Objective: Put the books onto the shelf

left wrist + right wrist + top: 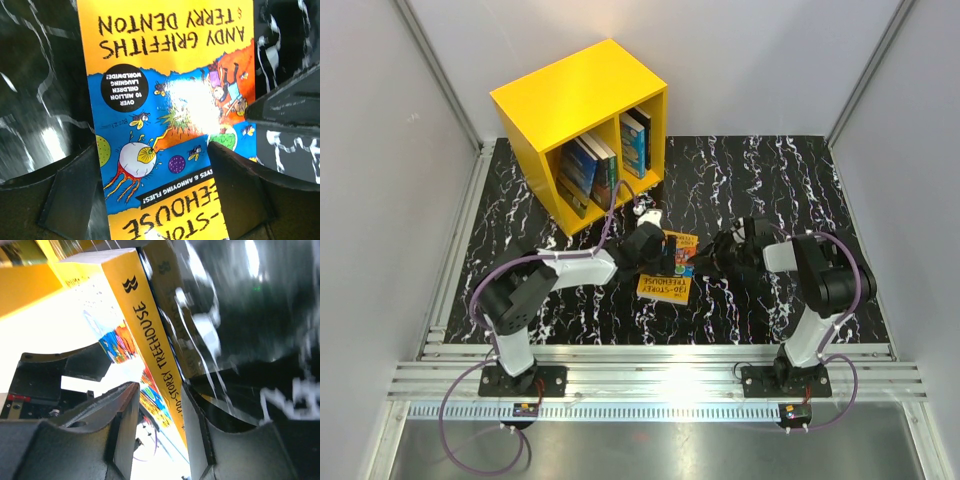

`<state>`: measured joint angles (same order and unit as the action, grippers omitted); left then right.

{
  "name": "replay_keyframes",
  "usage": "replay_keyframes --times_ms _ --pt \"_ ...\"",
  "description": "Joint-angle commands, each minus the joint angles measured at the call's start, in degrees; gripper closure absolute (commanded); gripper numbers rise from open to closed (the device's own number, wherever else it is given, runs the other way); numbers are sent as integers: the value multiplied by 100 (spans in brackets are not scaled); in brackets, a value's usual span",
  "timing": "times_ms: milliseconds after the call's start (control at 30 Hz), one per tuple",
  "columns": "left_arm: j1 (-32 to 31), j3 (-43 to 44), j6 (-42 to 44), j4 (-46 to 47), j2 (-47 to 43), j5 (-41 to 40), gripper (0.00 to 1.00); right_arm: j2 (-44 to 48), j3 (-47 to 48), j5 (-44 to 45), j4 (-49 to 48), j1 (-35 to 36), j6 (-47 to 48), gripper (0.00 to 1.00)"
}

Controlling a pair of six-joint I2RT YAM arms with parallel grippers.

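An orange-yellow and blue book (670,275) lies on the black marbled table in front of the yellow shelf (570,95). My left gripper (648,243) hangs over the book's far left part. In the left wrist view this gripper (155,175) is open wide over the book's cover (165,90), one finger beside its left edge and the other above the cover. My right gripper (708,262) is at the book's right edge. Seen from the right wrist, this gripper (160,410) is part open around the spine edge of the book (150,335), with one finger under it.
Several books (590,170) stand in the shelf's left compartment and more books (635,140) in the right one. The shelf sits at the back left, turned at an angle. Grey walls (390,150) close in the table on three sides. A metal rail (650,365) runs along the near edge.
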<state>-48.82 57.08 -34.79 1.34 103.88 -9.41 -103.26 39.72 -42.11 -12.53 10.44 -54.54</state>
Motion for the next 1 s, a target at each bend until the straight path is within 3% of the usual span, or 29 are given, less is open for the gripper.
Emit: replay_keyframes --times_ms 0,300,533,767,900,967 --pt "-471 -22 -986 280 -209 1530 16 61 -237 -96 -329 477 -241 53" --pt "-462 1472 -1039 -854 -789 1117 17 -238 -386 -157 -443 530 -39 55" --pt "-462 939 -1469 -566 -1018 1195 24 -89 -518 -149 -451 538 -39 55" --pt "-462 489 -1891 76 -808 1679 57 34 -624 -184 -460 529 -30 55" --pt "-462 418 -1927 -63 -641 1820 57 104 -685 -175 -460 530 -39 54" --pt "-471 418 -1901 -126 -570 1829 49 157 -703 -149 -460 538 -39 54"
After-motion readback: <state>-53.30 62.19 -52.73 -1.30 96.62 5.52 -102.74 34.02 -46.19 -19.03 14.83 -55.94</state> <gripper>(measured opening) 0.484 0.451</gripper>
